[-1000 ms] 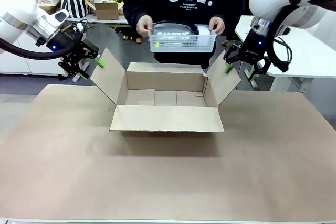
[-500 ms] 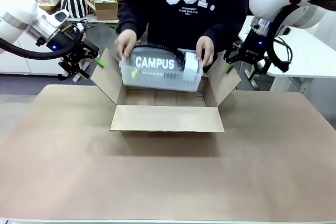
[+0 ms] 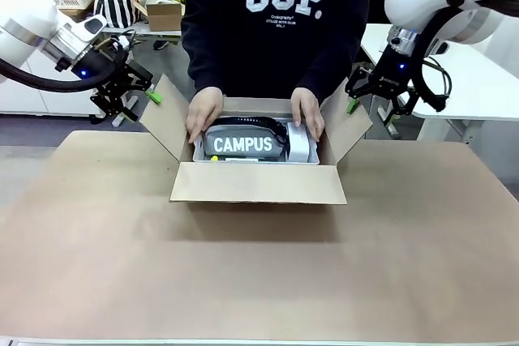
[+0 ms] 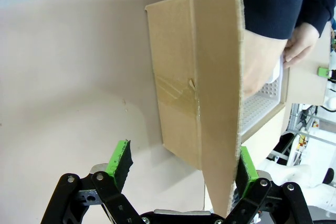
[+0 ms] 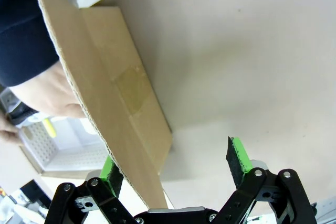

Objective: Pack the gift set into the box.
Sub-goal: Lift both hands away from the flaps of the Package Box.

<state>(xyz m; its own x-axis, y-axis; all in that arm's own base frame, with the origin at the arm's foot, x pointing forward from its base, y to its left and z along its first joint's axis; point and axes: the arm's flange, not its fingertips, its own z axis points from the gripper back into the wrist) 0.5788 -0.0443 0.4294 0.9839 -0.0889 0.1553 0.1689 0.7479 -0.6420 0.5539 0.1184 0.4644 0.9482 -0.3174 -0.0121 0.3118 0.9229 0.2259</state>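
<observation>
The gift set [image 3: 243, 145], a white basket with a black CAMPUS pouch, sits inside the open box [image 3: 258, 184], with a person's hands [image 3: 203, 113] on both ends. The left gripper [image 3: 136, 108] and right gripper [image 3: 371, 116] hang spread wide, holding nothing, each beside a side flap.

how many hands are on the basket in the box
2, both the person's: one hand holds the basket at its picture-left end, the other hand at its picture-right end, down in the open box.
</observation>
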